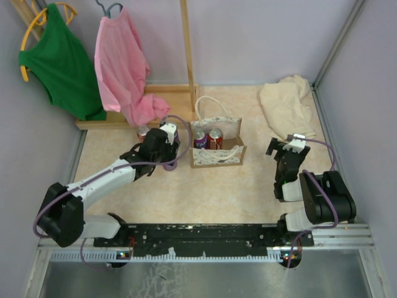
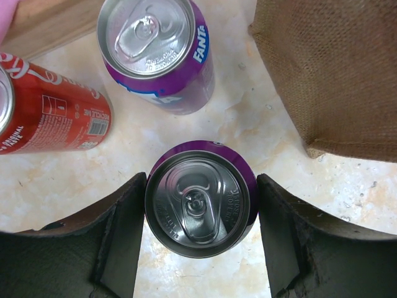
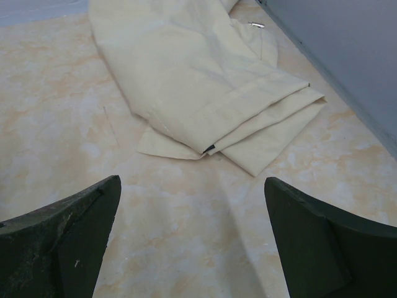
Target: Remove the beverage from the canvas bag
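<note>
The canvas bag (image 1: 218, 158) stands open in the middle of the table, with a purple can (image 1: 200, 139) and a red can (image 1: 215, 138) upright inside it. Its brown side (image 2: 335, 74) shows at the upper right of the left wrist view. To the bag's left, my left gripper (image 2: 200, 186) is shut on another purple beverage can (image 2: 198, 208), upright, one finger on each side. Just beyond it stand a purple Fanta can (image 2: 155, 53) and a red cola can (image 2: 46, 115). My right gripper (image 3: 192, 236) hangs open over bare table, far to the right of the bag.
A folded cream cloth (image 1: 286, 102) lies at the back right, just ahead of the right gripper. A wooden clothes stand (image 1: 186, 56) at the back left carries a green shirt (image 1: 62, 62) and a pink shirt (image 1: 124, 68) that hangs down close to the cans.
</note>
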`<state>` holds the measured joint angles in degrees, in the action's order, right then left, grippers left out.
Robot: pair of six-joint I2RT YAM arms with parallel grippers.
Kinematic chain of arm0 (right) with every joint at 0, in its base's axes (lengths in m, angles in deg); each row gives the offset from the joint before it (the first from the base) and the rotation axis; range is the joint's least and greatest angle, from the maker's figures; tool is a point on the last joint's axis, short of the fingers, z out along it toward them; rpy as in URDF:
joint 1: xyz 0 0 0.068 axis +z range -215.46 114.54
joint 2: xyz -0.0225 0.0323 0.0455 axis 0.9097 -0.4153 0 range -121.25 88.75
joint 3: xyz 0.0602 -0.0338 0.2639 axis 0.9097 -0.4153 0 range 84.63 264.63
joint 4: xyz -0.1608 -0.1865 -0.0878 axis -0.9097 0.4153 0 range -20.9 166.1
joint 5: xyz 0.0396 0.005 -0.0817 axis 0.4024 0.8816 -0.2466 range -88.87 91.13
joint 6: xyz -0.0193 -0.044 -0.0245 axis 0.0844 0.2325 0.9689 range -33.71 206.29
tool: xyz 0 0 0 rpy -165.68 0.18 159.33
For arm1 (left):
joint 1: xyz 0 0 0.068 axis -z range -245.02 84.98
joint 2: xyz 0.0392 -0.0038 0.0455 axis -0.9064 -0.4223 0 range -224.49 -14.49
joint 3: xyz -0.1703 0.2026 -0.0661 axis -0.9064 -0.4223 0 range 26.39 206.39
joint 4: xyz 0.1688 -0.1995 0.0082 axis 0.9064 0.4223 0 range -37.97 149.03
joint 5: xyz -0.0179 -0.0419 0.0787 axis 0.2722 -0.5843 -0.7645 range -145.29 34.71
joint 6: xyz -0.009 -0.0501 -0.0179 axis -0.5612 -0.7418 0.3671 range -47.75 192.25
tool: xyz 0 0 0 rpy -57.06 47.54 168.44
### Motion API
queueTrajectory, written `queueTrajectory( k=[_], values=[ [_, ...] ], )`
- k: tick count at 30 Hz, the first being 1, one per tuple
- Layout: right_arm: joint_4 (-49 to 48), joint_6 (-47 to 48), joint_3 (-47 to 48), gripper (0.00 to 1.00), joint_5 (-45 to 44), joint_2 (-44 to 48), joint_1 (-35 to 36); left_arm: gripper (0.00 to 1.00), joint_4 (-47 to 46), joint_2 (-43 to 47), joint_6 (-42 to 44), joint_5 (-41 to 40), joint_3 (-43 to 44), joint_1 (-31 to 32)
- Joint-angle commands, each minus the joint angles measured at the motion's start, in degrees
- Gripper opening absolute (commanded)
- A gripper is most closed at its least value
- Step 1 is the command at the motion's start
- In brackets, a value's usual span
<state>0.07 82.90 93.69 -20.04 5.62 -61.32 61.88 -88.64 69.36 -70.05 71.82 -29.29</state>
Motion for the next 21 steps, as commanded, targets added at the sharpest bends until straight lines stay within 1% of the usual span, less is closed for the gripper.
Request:
queueTrajectory(
  k=[1,3,5,6,8,9,10,11,12,13,21],
  values=[
    [-2.42,0.62,0.77,0.99,-0.98,-0.1,0.49,0.03,-6.07,-0.44,-1.03,-2.44,-0.45,-0.22],
    [-2.45,0.67,0.78,0.99,-0.98,-0.08,0.52,0.09,-6.24,-0.65,-1.15,-2.43,-0.65,-0.22],
    [-2.42,0.63,0.78,0.99,-0.98,-0.1,0.52,0.27,-5.85,-0.81,-1.47,-2.5,-0.58,-0.2],
    [-2.42,0.65,0.77,0.99,-0.92,-0.1,0.52,0.32,-5.51,-0.82,-1.5,-2.52,-0.56,-0.21],
    [-2.42,0.59,0.78,0.99,-0.97,-0.1,0.51,0.4,-4.57,-1.06,-1.78,-2.77,-0.31,-0.22],
    [-2.43,0.59,0.78,0.99,-0.93,-0.1,0.51,0.46,-3.98,-1.09,-1.96,-2.87,-0.21,-0.22],
    [-2.44,0.64,0.78,0.99,-0.98,-0.1,0.52,0.54,-3.35,-1.21,-2.18,-2.98,-0.02,-0.22],
    [-2.46,0.63,0.78,0.99,-0.98,-0.1,0.52,0.69,-2.72,-1.13,-2.52,-3.11,0.16,-0.22],
    [-2.42,0.66,0.78,0.99,-0.97,-0.1,0.51,0.89,-2.24,-1.05,-2.76,-3.11,0.29,-0.22],
    [-2.42,0.6,0.78,0.99,-0.91,-0.1,0.51,0.99,-1.92,-0.99,-2.83,-2.97,0.36,-0.22],
    [-2.42,0.66,0.78,0.99,-0.98,-0.1,0.52,1.0,0.76,0.89,-3.63,-3.01,2.07,-0.15]
  ],
)
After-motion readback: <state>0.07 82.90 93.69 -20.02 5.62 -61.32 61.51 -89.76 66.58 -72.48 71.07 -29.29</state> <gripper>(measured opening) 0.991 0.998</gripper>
